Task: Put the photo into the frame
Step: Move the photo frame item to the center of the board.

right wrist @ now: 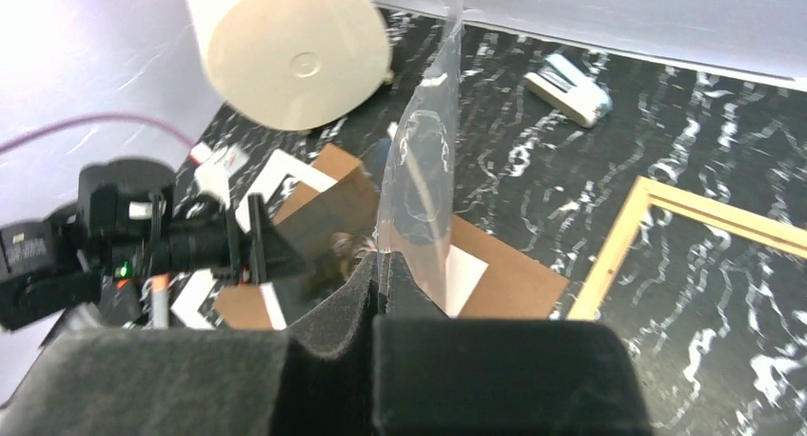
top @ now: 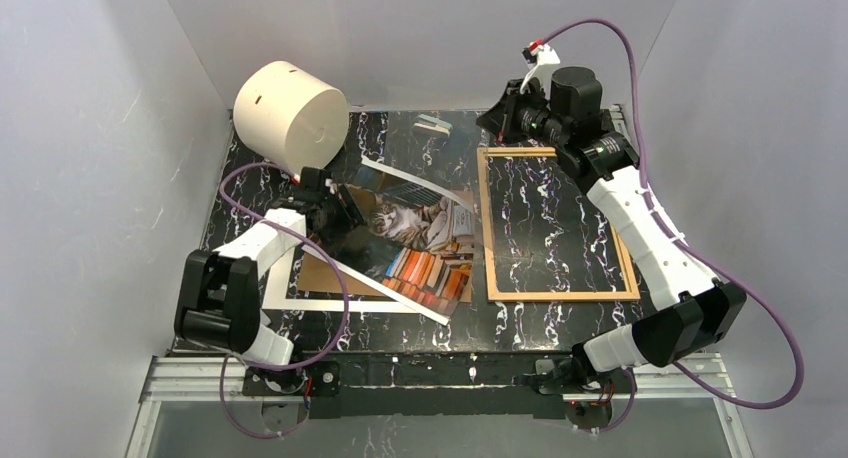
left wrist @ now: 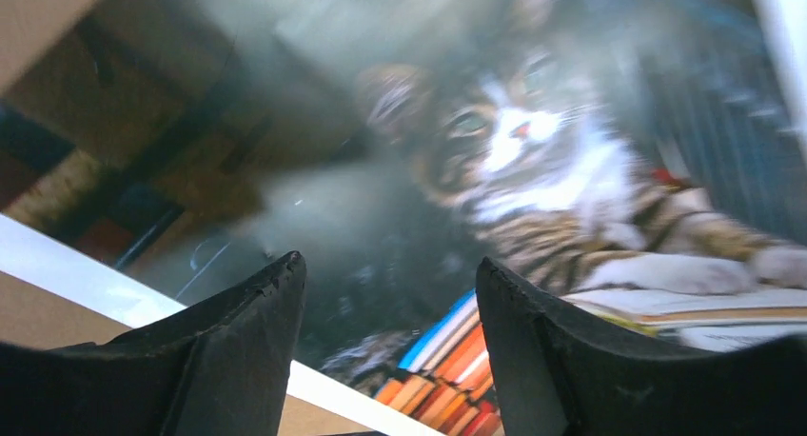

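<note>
photo (top: 420,240) lying left of frame (top: 560,294) | left gripper (left wrist: 390,265) over photo, jaws apart, empty | right gripper (right wrist: 373,274) pinching clear sheet (right wrist: 423,160)

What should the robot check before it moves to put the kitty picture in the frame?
1. The left fingers open above the photo: ok.
2. The photo gripped: not ok, the gap is empty.
3. The frame lying flat, empty inside: ok.
4. The right fingers shut on the clear sheet: ok.
5. The photo free of the white mat: cannot tell.
</note>
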Robot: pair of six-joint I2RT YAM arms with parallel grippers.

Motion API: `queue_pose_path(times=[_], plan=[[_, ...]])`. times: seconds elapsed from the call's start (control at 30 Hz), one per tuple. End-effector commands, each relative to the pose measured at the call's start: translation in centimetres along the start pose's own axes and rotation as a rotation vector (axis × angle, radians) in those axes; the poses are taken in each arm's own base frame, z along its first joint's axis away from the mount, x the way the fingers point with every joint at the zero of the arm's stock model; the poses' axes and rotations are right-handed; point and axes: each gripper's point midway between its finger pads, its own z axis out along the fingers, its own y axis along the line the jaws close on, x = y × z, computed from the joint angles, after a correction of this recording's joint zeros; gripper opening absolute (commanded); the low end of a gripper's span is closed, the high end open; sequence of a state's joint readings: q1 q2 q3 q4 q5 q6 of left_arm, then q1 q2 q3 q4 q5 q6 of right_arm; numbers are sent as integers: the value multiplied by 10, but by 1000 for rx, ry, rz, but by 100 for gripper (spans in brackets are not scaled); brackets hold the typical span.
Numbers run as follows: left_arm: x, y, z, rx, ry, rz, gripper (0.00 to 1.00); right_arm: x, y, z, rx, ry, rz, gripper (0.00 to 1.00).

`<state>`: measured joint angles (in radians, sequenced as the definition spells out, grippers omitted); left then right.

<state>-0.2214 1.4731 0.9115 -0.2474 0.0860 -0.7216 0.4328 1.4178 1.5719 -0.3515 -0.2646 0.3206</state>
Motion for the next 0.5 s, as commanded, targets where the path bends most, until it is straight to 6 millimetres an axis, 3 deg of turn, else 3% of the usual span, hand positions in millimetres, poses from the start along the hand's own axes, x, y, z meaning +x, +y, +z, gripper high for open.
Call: queue_pose_path(times=[0.0, 0.23, 0.47], plan=[[31, 20, 12, -21, 90, -6, 62, -34, -21, -23, 191, -132, 9, 1], [58, 93, 12, -348, 140, -4, 58, -45, -37, -39, 316, -172, 14, 1], [70, 152, -16, -635, 121, 6, 58, -59, -52, -55, 443, -212, 13, 1]])
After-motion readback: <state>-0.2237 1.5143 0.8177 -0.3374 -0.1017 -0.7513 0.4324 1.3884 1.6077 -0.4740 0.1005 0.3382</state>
